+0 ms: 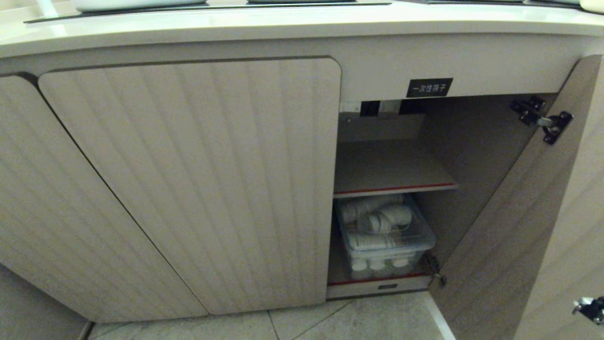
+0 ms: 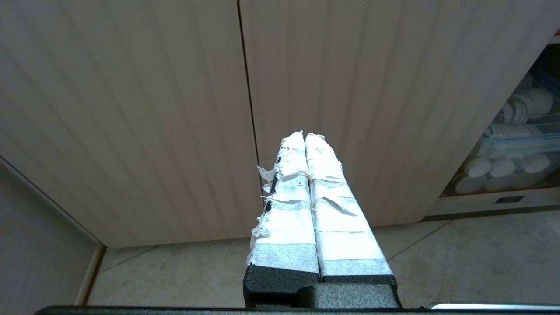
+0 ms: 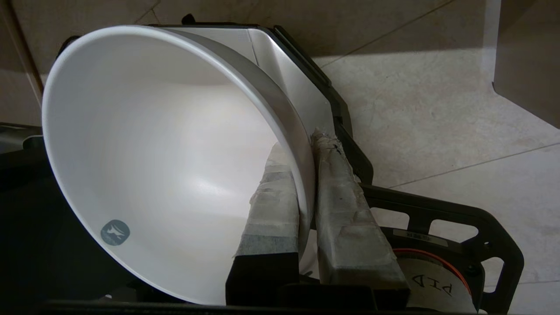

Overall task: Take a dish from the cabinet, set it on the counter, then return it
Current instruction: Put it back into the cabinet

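The dish (image 3: 166,153), a white glossy bowl, is held tilted on its side above the tiled floor. My right gripper (image 3: 302,144) is shut on its rim, one taped finger inside the bowl and one outside. The dish and this gripper do not show in the head view. The cabinet (image 1: 188,179) stands in front with its right door (image 1: 519,226) swung open. Its upper red-edged shelf (image 1: 387,170) is bare. The counter (image 1: 283,23) runs along the top. My left gripper (image 2: 305,136) is parked, shut on nothing, pointing at the closed ribbed doors.
A clear plastic bin (image 1: 384,236) of stacked white cups fills the lower shelf and also shows in the left wrist view (image 2: 520,144). A black label (image 1: 429,88) sits above the opening. Pale floor tiles (image 3: 437,109) and a black part of the robot's frame (image 3: 437,210) lie below the dish.
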{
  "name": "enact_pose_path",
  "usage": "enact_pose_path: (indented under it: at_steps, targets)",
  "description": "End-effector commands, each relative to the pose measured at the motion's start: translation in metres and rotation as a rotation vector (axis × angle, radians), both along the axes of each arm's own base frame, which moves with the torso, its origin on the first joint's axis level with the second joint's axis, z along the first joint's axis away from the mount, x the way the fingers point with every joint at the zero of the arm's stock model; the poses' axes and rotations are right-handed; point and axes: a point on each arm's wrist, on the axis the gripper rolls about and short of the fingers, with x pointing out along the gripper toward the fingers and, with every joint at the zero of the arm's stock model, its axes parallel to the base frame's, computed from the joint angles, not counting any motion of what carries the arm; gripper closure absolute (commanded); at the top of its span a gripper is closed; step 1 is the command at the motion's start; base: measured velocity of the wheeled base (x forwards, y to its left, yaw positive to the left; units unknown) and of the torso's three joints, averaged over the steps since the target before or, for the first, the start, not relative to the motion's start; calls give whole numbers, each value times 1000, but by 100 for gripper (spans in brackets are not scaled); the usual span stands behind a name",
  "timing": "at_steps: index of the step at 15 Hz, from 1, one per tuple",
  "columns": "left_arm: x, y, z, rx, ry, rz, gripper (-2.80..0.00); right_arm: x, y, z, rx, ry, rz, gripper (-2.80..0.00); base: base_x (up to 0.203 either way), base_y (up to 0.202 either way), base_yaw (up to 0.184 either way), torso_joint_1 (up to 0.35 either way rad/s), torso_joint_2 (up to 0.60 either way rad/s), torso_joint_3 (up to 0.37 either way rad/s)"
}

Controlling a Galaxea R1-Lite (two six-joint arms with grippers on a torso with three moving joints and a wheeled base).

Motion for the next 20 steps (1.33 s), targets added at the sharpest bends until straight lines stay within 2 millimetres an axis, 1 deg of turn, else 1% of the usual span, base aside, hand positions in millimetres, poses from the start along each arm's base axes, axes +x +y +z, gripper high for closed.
enact_pose_path:
  at_steps: [1, 2, 6, 9, 13, 16, 20]
  targets:
    - [0, 0, 0, 0, -1, 0, 0, 0, -1, 0, 0, 1, -8, 0, 0, 0, 0, 0, 0, 0]
    - [0, 0, 0, 0, 0, 0, 0, 1, -1, 2, -2, -2, -9, 0, 0, 0, 0, 0, 0, 0]
    - [0, 0, 0, 0, 0, -1, 0, 7, 1, 20, -1, -43, -18, 0, 0, 0, 0, 0, 0, 0]
    - [0, 0, 0, 0, 0, 0, 0, 21, 5, 32, -11, -30, -24, 0, 0, 0, 0, 0, 0, 0]
    - [0, 0, 0, 0, -1, 0, 0, 39, 9, 36, -64, -21, -57, 0, 0, 0, 0, 0, 0, 0]
    - [0, 0, 0, 0, 0, -1, 0, 52, 13, 37, -72, 0, -62, 0, 0, 0, 0, 0, 0, 0]
    - [0, 0, 0, 0, -1, 0, 0, 78, 21, 41, -71, 38, -93, 0, 0, 0, 0, 0, 0, 0]
